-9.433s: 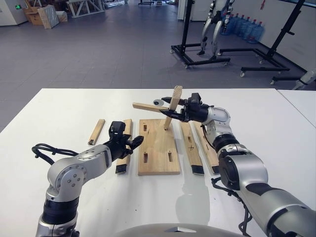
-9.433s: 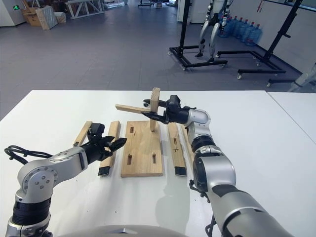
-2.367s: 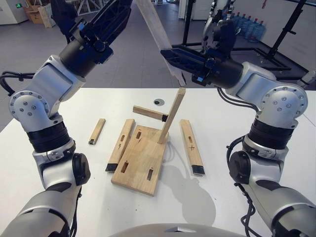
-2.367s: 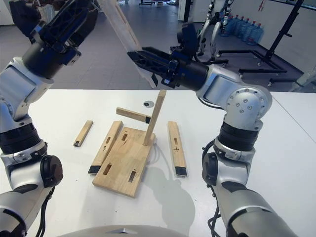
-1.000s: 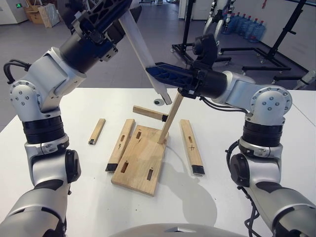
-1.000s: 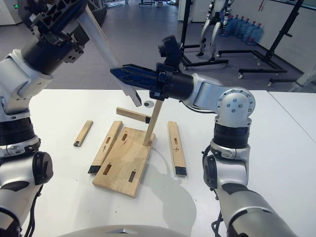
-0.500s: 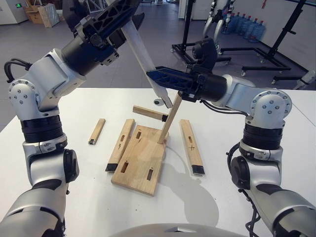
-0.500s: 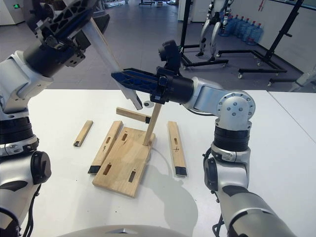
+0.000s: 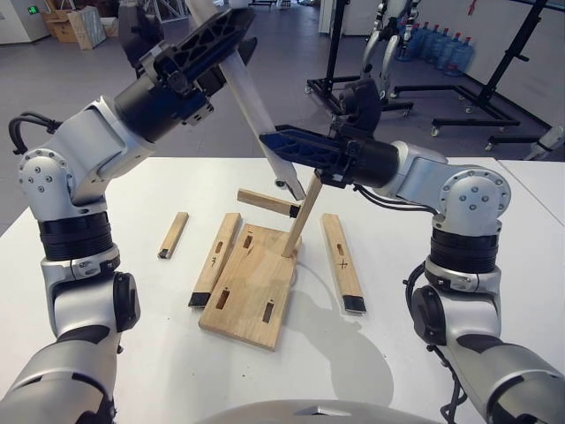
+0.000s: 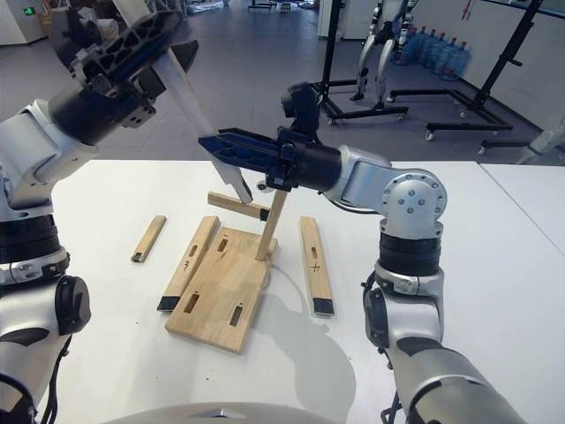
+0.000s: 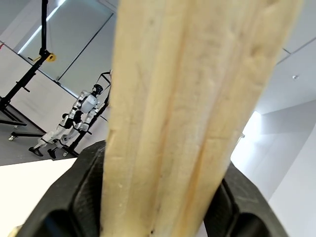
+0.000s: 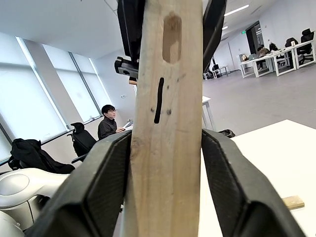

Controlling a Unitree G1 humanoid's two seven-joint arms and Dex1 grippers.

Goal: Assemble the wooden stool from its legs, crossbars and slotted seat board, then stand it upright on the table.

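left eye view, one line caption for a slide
Left gripper and right gripper hold a leg aloft; on the seat board another leg stands slotted, carrying a crossbar.

Tilted leg aloft; seat board flat

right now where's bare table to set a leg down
Bare table left of the short crossbar and along the near edge before the seat board. Crowded mid-table: left leg and right leg flank the board; upright leg stands in it.

Silver arm shells, black joint bands, black cables at elbows; both hands black, blue-fingered.
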